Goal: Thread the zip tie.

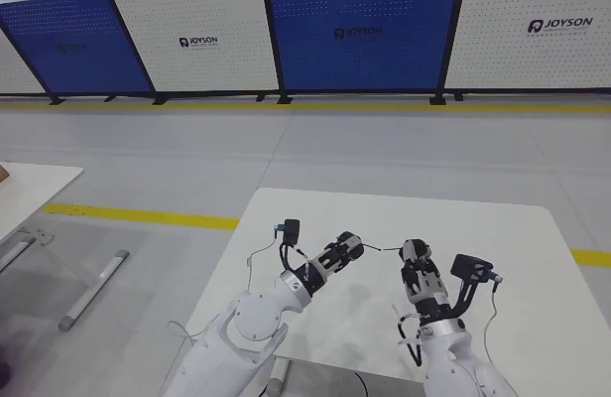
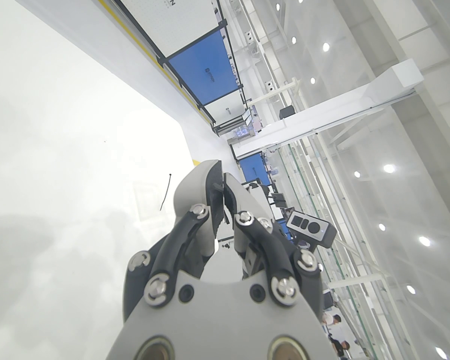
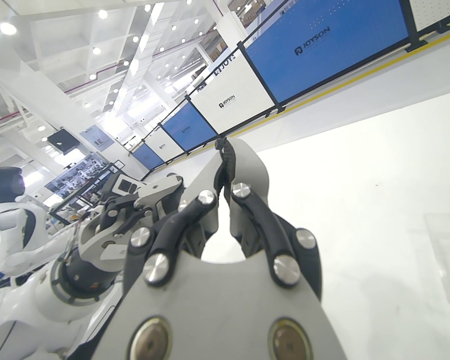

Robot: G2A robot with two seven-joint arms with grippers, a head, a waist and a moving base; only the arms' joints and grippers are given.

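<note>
White counter [image 1: 514, 298], mid-task: well above it left hand [image 1: 351, 246] and right hand [image 1: 415, 249] are each pinched tight on their own zip tie, the free ends facing across a small gap. Light, springy and probably slick, each is best gripped near its tip.

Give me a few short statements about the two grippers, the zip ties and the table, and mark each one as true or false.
1. The right gripper is shut on a black zip tie. True.
2. The left gripper is wide open. False: it is shut, pinching the other zip tie.
3. The table is blue. False: it is white.
4. Both grippers are held above the table, close to each other. True.
</note>
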